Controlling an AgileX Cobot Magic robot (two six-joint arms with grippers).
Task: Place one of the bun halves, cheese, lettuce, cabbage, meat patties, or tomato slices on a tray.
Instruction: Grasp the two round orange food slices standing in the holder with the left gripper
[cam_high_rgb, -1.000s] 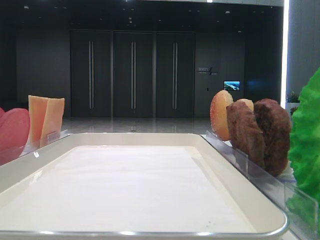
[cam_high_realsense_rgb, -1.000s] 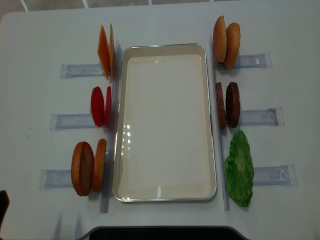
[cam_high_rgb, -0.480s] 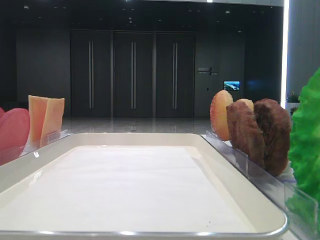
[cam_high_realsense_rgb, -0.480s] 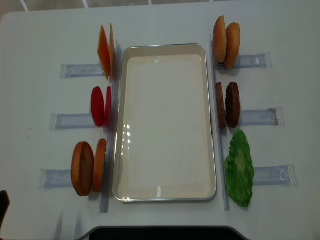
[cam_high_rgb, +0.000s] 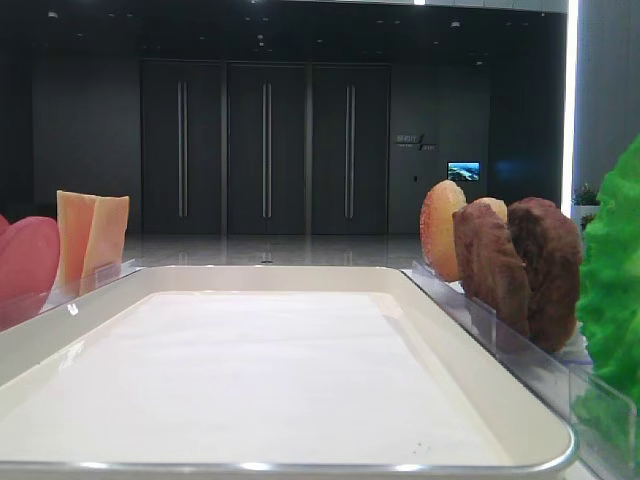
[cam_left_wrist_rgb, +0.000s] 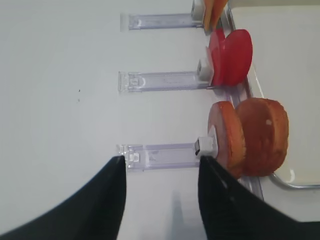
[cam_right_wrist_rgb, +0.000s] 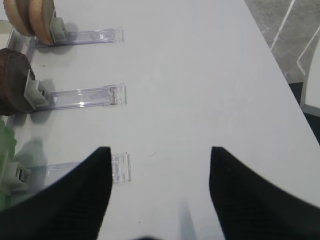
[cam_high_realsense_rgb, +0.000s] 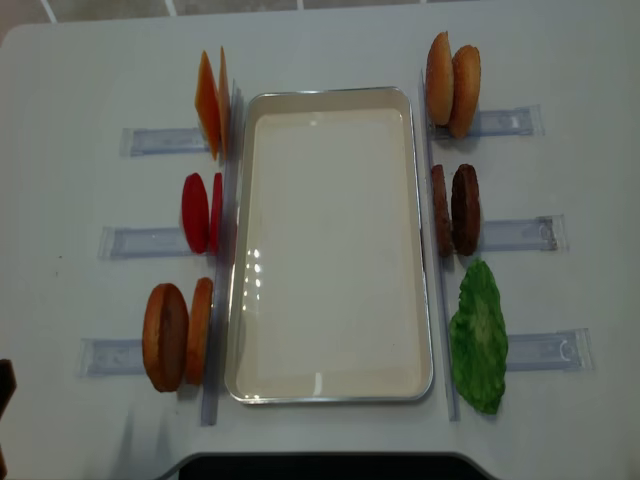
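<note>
Nothing sits on the tray (cam_high_realsense_rgb: 330, 240) yet. My left gripper (cam_left_wrist_rgb: 161, 200) hovers with jaws apart and empty, just left of the bun halves (cam_left_wrist_rgb: 248, 136) beside the tray; next I'd judge a reach rightward to pinch one.

The left black two-fingered gripper (cam_left_wrist_rgb: 160, 195) fills the bottom of its wrist view, jaws parted with nothing between them. The right black two-fingered gripper (cam_right_wrist_rgb: 160, 190) shows likewise, jaws spread wide. In the overhead view, only a dark sliver, probably the left arm (cam_high_realsense_rgb: 4, 385), touches the lower left edge.
</note>
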